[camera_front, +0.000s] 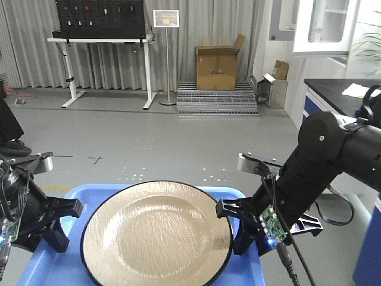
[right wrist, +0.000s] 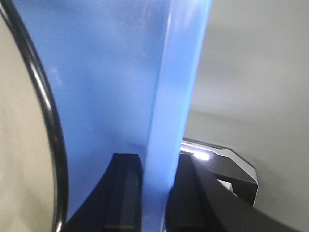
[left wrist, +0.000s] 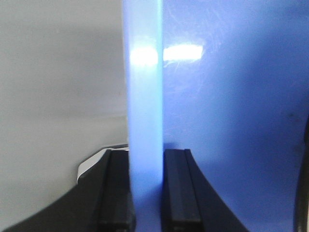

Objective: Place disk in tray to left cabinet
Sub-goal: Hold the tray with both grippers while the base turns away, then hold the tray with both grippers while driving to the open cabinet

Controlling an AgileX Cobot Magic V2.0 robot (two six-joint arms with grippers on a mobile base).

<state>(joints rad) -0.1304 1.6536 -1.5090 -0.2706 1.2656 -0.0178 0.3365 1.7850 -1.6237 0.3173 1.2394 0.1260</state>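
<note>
My left pincer [camera_front: 62, 224] is clamped on the left rim of the blue tray [camera_front: 47, 269], and my right pincer [camera_front: 236, 225] is clamped on its right rim. In each case the edge sits between the two fingers. The tan plate [camera_front: 158, 233] with its thin black rim lies flat in the tray between my pincers and covers most of it.

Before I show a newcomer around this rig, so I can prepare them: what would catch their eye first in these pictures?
The wide tan disk with its black rim, lying in the blue tray at the bottom centre of the front view. Next, the left gripper and right gripper, each shut on one of the tray's side rims.
</note>
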